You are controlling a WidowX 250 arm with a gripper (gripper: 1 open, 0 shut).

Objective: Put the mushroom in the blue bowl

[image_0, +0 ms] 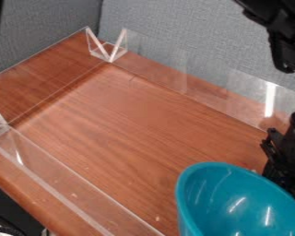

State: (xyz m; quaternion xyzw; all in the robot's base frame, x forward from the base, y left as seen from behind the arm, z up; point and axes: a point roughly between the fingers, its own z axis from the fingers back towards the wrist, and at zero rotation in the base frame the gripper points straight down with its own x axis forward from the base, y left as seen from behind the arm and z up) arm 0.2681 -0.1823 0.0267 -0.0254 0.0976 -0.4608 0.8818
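Observation:
The blue bowl (236,205) sits at the bottom right of the wooden table, glossy inside and partly cut off by the frame. My gripper (283,171) hangs at the right edge, pointing down just behind the bowl's far rim. Its black fingers are close together and shut, and their tips are hidden by the rim and the frame edge. The mushroom is out of view, and I cannot tell whether anything sits between the fingers.
Low clear acrylic walls (64,60) fence the wooden table (125,120) on the left, the back and the front. A grey panel (187,32) stands behind. The black arm (279,28) reaches down from the top right.

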